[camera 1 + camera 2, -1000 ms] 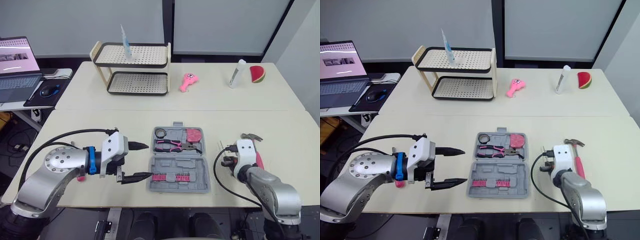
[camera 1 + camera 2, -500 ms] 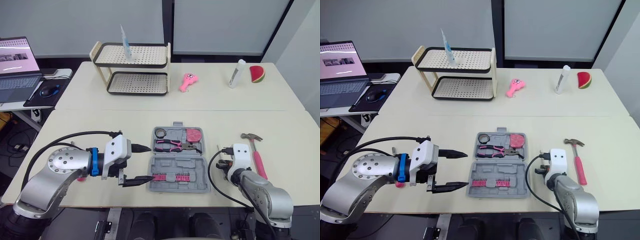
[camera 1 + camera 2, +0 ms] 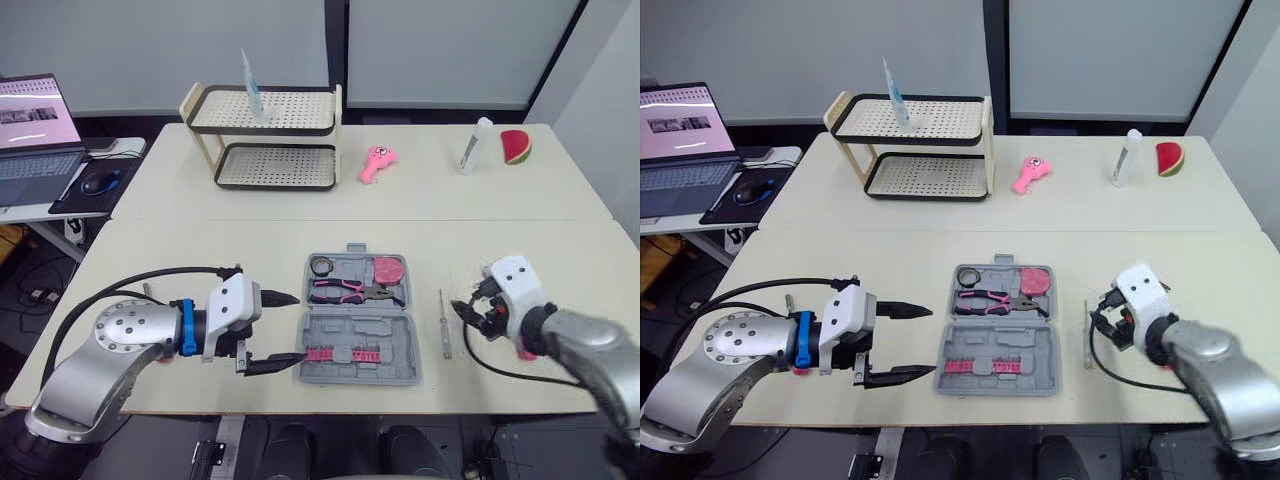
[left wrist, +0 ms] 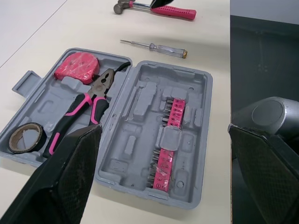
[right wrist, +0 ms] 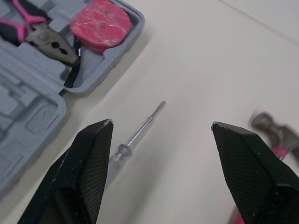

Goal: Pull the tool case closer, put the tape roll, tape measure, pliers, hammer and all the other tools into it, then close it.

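- The right gripper (image 5: 160, 123) is held wide open with nothing in it, low over the table just beside the tool case (image 3: 355, 325), which lies open and flat.
- The screwdriver (image 5: 135, 135) is seen on the table below and between this gripper's spread fingers, nearer the finger on the case side.
- Its long axis is set roughly along the case's near edge. The thin tip is pointed away from the gripper's wrist and the clear handle back toward it.
- It is judged light, stiff, smooth and apt to roll. The thicker handle is best taken, with the fingers closed across the axis.
- The hammer (image 4: 175, 11) lies past the gripper on the side away from the case. It is judged head-heavy and is best held on the pink handle close to the head.
- The left gripper (image 3: 290, 326) is also open and empty, with its tips just beside the case's other end.
- The tape roll (image 3: 321, 265), pliers (image 3: 345, 291) and tape measure (image 3: 388, 269) are already seated in the case's far half.
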